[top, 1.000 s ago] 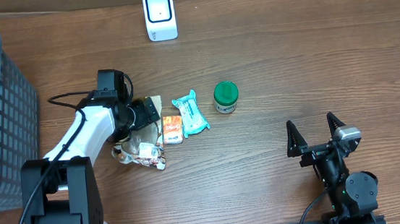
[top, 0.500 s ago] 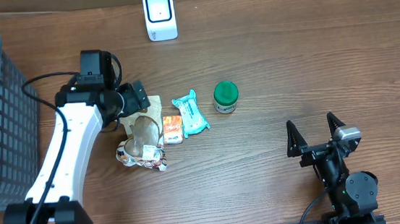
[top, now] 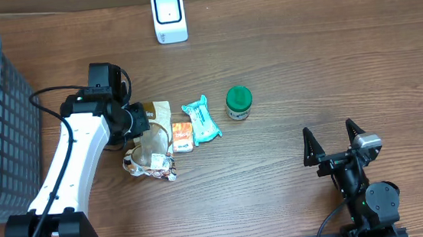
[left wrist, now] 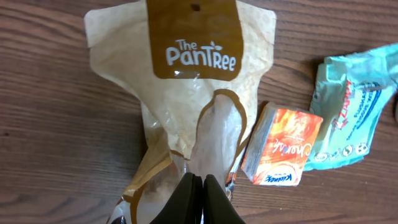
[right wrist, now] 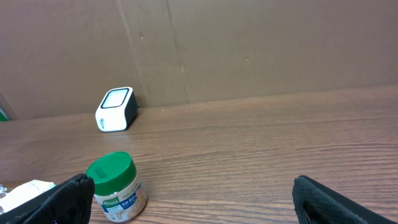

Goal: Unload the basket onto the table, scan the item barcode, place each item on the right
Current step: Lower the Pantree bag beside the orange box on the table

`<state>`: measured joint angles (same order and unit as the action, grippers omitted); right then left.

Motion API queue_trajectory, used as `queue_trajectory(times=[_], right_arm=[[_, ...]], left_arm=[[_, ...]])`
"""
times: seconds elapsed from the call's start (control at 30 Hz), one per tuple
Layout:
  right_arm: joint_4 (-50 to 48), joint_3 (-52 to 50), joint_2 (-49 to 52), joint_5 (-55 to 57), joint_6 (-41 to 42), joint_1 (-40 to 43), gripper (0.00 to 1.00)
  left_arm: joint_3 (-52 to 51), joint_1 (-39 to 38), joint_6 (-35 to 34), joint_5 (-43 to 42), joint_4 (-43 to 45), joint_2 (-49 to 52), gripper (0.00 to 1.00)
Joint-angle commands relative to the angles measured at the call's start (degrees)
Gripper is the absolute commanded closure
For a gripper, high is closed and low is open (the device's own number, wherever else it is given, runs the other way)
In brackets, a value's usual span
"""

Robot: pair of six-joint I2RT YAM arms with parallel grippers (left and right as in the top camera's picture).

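My left gripper [left wrist: 194, 185] sits pinched shut over the clear window of the PanTree pouch [left wrist: 180, 81], maybe catching only thin film, so I fear it slips on lifting

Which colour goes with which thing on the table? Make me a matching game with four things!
Things:
1. jar
2. scanner
3. small box
4. basket

Colours:
a. orange
b. grey
c. white
d. green lid

Right pairs: 1-d, 2-c, 3-a, 4-b
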<state>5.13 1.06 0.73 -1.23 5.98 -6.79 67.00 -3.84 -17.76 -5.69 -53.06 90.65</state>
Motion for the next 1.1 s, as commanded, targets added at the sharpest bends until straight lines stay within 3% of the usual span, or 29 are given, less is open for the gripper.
queue_trajectory(times=[0.0,0.27,0.7,0.83,1.07], right_arm=[[-0.3,-0.6,-0.5,0.1,0.0,0.1,0.00],[-0.3,-0.6,-0.5,0.1,0.0,0.1,0.00],[-0.3,-0.6,-0.5,0.1,0.0,0.1,0.00],[-0.3,-0.6,-0.5,0.1,0.0,0.1,0.00],[-0.3,-0.6,-0.5,0.1,0.0,0.1,0.00]], left_arm=[[-1.9,-0.4,4.5,-1.4,0.6,0.1,0.96],[-4.0,-0.4,11.6,-8.4,3.6,0.1,0.96],[-4.6,-0.4,15.3,-9.1,4.4,0.2,0.96],[-7.8,-0.4,15.2,-7.3,7.7,1.4,0.96],[-13.1,-0.4,7.0,7.4,11.3,8.9,0.96]])
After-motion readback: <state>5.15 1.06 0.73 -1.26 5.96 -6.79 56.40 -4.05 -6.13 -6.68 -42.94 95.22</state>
